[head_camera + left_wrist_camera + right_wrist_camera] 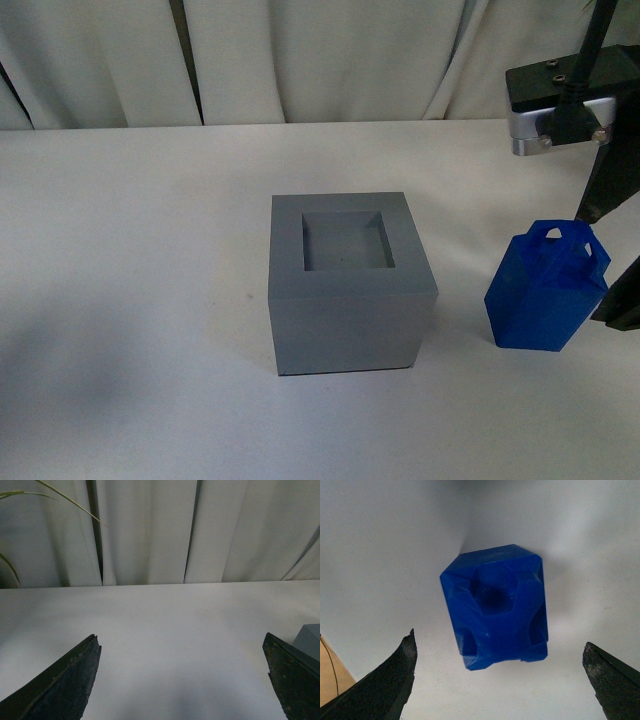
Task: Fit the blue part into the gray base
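The blue part [548,290] is seen standing upright on the surface [130,250], long axis vertical and loop handle topmost, near the gray base [350,300], on its right. The right hand [500,685] is held wide open above it, untouching; the left hand [182,680] is likewise spread wide.

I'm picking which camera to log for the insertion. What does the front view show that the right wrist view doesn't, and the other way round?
Front view only: the gray base with its empty square recess, standing apart from the blue part, and the curtain behind the table. Right wrist view only: the part seen from above, between the right tool's spread fingers. Both: the blue part, the open right tool and the white table.
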You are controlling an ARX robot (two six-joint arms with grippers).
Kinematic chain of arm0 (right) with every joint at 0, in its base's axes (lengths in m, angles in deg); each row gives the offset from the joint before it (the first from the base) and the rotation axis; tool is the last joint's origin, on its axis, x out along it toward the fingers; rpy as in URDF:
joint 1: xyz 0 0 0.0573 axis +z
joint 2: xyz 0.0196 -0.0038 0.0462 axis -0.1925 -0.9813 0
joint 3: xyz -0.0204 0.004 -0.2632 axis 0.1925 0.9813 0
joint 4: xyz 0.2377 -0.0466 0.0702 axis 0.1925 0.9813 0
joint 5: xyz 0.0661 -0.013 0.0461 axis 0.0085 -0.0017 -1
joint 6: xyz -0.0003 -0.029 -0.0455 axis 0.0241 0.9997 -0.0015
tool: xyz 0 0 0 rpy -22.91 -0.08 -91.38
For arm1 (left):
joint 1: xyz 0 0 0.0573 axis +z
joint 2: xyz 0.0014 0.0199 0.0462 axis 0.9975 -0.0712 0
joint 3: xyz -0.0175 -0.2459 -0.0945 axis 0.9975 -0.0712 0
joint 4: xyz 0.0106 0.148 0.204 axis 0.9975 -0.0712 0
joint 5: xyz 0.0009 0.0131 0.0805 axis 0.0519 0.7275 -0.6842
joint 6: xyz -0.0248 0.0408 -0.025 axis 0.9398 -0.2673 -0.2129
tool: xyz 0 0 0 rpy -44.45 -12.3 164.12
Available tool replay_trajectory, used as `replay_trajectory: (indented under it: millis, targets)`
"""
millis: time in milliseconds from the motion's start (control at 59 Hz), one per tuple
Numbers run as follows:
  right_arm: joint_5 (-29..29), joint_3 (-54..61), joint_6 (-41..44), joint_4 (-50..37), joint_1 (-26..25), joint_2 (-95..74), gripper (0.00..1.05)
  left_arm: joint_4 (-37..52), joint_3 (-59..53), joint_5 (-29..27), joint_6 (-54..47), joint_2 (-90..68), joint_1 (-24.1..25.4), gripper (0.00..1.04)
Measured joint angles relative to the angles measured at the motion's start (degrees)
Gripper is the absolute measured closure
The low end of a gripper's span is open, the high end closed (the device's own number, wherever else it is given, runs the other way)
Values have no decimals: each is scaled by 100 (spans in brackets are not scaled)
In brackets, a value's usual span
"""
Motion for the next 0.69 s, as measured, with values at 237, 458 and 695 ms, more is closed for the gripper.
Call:
replay_trajectory:
  millis: [237,458,695]
  targets:
    - [-4,-181,90,-74,120,-188,7,2,0,0,0,2,0,6]
    - [2,-229,199,-103,251,-356,7,2,0,0,-2,2,0,6]
    - [37,-256,339,-55,361,-411,7,2,0,0,-2,0,0,6]
